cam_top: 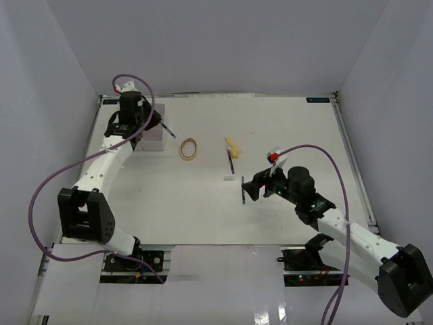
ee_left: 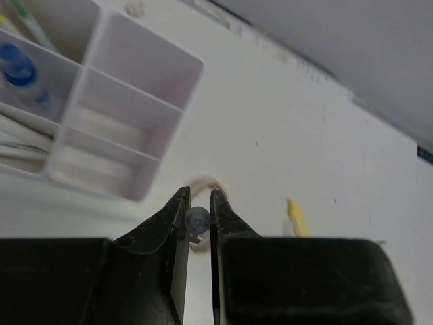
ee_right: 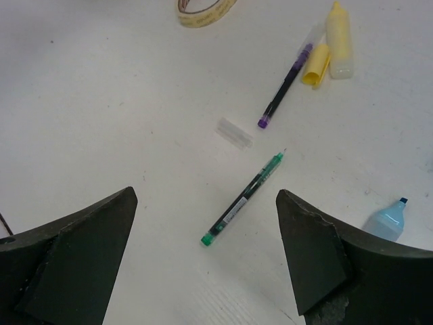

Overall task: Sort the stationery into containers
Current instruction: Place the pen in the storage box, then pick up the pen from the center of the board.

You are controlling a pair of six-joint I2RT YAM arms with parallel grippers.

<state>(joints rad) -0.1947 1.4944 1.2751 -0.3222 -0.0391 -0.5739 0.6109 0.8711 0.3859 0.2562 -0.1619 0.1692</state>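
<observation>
My left gripper (cam_top: 151, 120) hovers over the white organizer tray (cam_top: 154, 141) at the far left, shut on a thin pen (cam_top: 166, 128). In the left wrist view the fingers (ee_left: 181, 210) pinch the pen's blue end (ee_left: 197, 218), beside the tray (ee_left: 145, 81), which holds a blue-capped bottle (ee_left: 17, 68). My right gripper (cam_top: 252, 187) is open and empty well above the table. The green pen (ee_right: 242, 198) lies on the table below its jaws and also shows in the top view (cam_top: 242, 191).
A tan ring (cam_top: 189, 148), a yellow marker (cam_top: 232, 145) and a dark pen (cam_top: 231, 162) lie mid-table. The right wrist view shows a clear cap (ee_right: 234, 132), the yellow marker's loose cap (ee_right: 314, 66) and a light blue marker (ee_right: 387, 221).
</observation>
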